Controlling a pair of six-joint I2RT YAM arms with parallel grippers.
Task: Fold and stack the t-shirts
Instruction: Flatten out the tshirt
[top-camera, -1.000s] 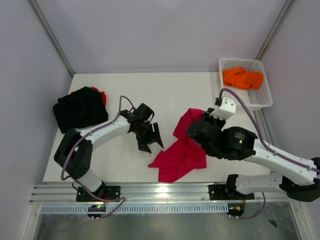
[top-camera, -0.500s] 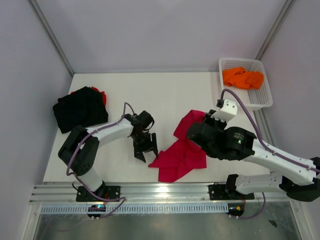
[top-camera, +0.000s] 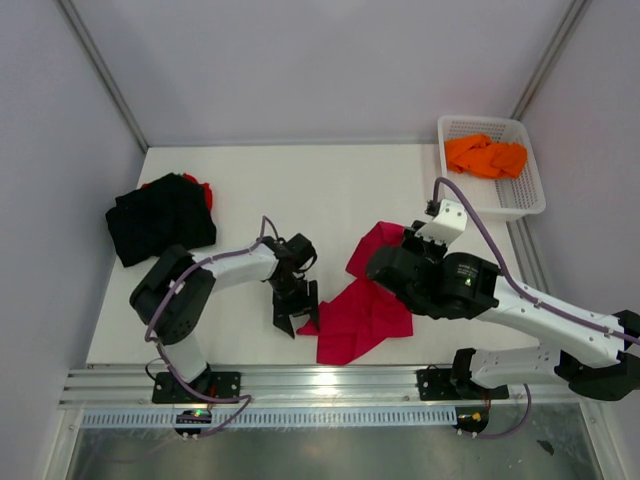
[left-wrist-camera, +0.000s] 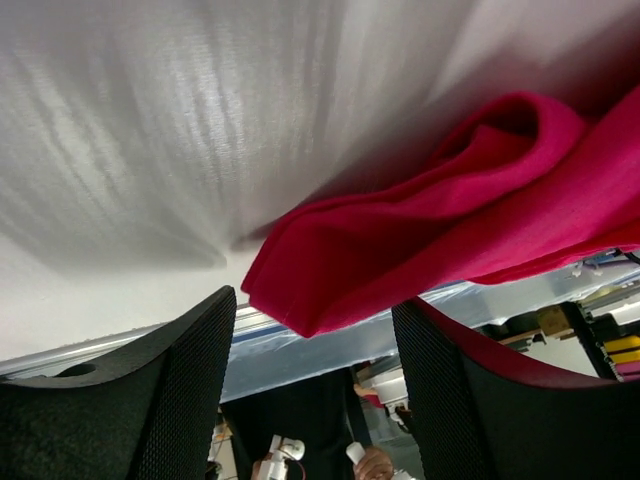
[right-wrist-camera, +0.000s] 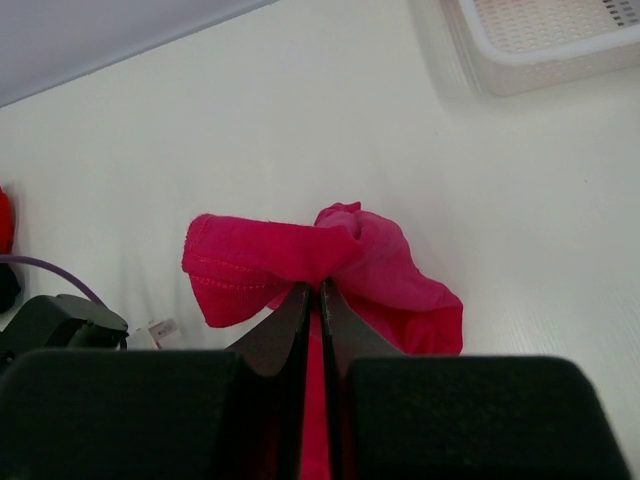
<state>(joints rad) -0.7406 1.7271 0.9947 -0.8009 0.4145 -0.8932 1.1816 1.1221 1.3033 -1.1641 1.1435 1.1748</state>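
The crimson t-shirt (top-camera: 362, 312) lies crumpled on the white table (top-camera: 330, 190) near the front edge. My left gripper (top-camera: 297, 322) is open at the shirt's near-left corner (left-wrist-camera: 330, 270); the corner sits just ahead of its fingertips (left-wrist-camera: 205, 330). My right gripper (right-wrist-camera: 313, 287) is shut on a bunched fold of the same crimson t-shirt (right-wrist-camera: 300, 255), lifted well off the table. In the top view that arm covers its fingers. A black t-shirt (top-camera: 160, 218) rests on a red one (top-camera: 205, 190) at the left. An orange t-shirt (top-camera: 485, 155) lies in the basket.
The white mesh basket (top-camera: 530, 205) stands at the back right corner. The metal rail (top-camera: 320, 385) runs along the table's near edge, just in front of the crimson shirt. Grey walls close in the left, back and right sides.
The left gripper has moved toward the near edge, up to the crimson shirt's corner. The right arm has shifted slightly left, still holding the fold.
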